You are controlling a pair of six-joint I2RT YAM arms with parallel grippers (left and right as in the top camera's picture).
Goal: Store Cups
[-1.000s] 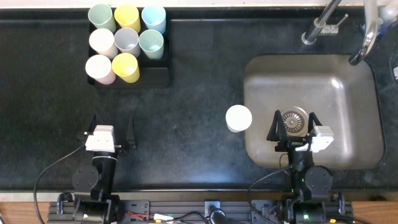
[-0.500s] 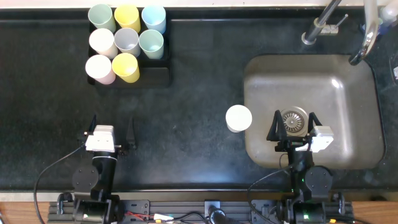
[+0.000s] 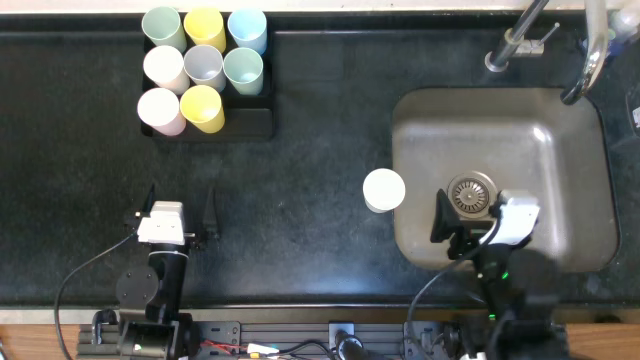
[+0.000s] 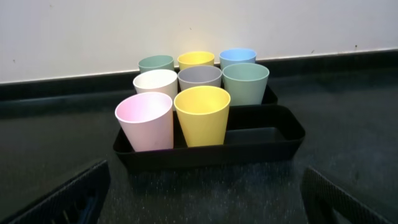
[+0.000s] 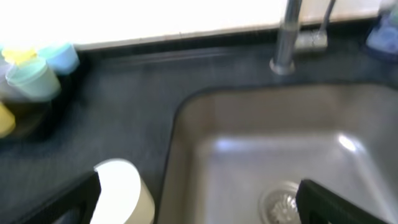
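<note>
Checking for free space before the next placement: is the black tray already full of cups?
No, the tray has an empty corner slot beside a yellow cup.

No lettering, label, brand, number or sign can be read on the plain pastel cups point(image 3: 204, 68), the black tray point(image 3: 252, 124), the dark worktop point(image 3: 300, 150) or the steel sink point(image 3: 560, 130).
</note>
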